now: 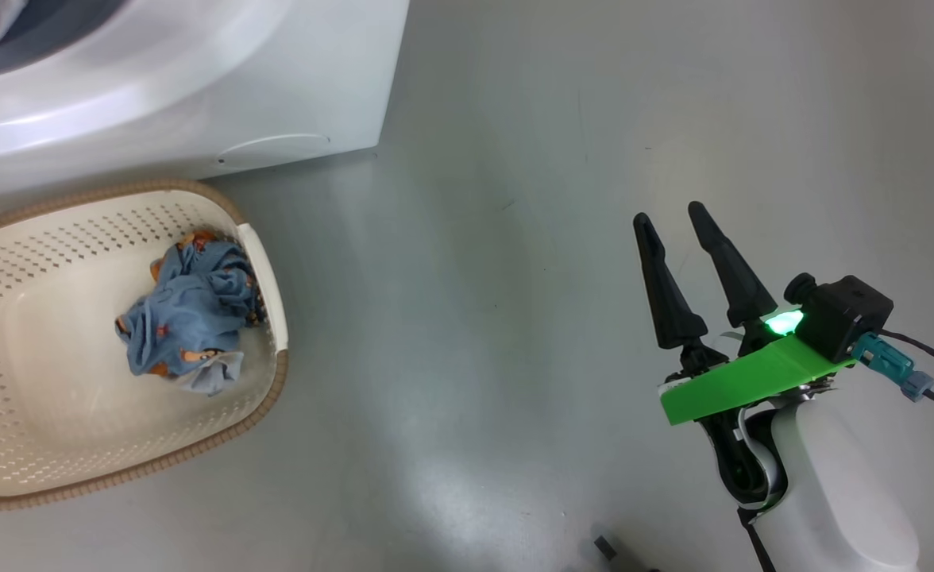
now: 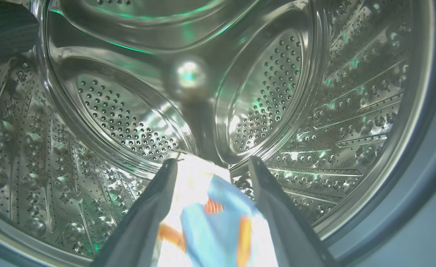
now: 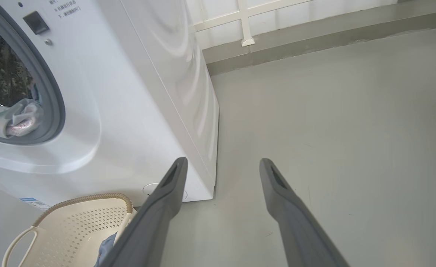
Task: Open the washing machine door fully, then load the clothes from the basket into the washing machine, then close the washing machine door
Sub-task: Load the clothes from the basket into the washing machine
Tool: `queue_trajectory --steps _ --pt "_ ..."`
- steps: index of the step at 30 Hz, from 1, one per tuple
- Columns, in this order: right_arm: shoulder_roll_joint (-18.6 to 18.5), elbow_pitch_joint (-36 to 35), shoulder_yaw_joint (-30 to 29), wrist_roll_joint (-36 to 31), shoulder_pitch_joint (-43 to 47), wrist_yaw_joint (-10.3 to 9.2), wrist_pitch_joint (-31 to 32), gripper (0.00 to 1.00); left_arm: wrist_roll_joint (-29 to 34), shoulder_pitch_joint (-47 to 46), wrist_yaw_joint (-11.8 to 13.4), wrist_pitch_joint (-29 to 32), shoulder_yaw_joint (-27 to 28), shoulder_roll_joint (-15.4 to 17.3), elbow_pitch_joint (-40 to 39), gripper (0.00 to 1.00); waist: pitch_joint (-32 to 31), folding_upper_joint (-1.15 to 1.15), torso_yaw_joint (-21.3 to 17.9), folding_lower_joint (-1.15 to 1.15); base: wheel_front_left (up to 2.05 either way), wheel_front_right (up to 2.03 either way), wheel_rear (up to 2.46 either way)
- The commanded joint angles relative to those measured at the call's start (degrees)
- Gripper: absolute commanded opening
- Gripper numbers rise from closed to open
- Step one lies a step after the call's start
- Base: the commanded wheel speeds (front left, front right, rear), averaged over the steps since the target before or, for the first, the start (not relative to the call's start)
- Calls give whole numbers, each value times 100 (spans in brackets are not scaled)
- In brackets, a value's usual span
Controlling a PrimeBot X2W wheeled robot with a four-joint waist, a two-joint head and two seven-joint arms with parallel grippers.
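A light blue garment [image 2: 218, 222] with orange print and a white patch is seen between the two fingers of the left pincer [image 2: 213, 161], inside the steel drum [image 2: 129, 122] of the washing machine [image 1: 276, 79]. The left pincer is held wide, its fingers set well apart on either side of the cloth; whether the cloth is touched by them cannot be told. Ahead of that pincer, the dimpled wall of the drum and its perforated back panels are marked with green glints. A pale crumpled piece [image 3: 16, 120] is seen at the mouth of the drum, against the grey gasket [image 3: 53, 96], up and to the left of the right pincer [image 3: 222, 161] in its wrist view. More of the clothes [image 1: 189, 318], a blue bundle with orange prints, are found in the basket [image 1: 38, 357], which is set on the floor [image 1: 475, 318] just before the machine's lower front and well to the left of the right pincer. The right pincer is spread wide and empty, poised over bare floor, apart from basket and machine. A round cap [image 1: 272, 147] is seen at the machine's lower corner, just beyond the basket's brown rim
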Motion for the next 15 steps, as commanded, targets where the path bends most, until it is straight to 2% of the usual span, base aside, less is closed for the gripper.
queue_trajectory --steps 1,15 --pt "-40 -130 89 37 89 16 -28 100 72 101 -7 -29 89 201 -102 100 -6 0 14 0 0 0 0" --pt "-113 -147 29 10 114 16 -28 100 -16 696 -94 -29 378 -108 -280 100 -62 0 183 0 0 0 0"
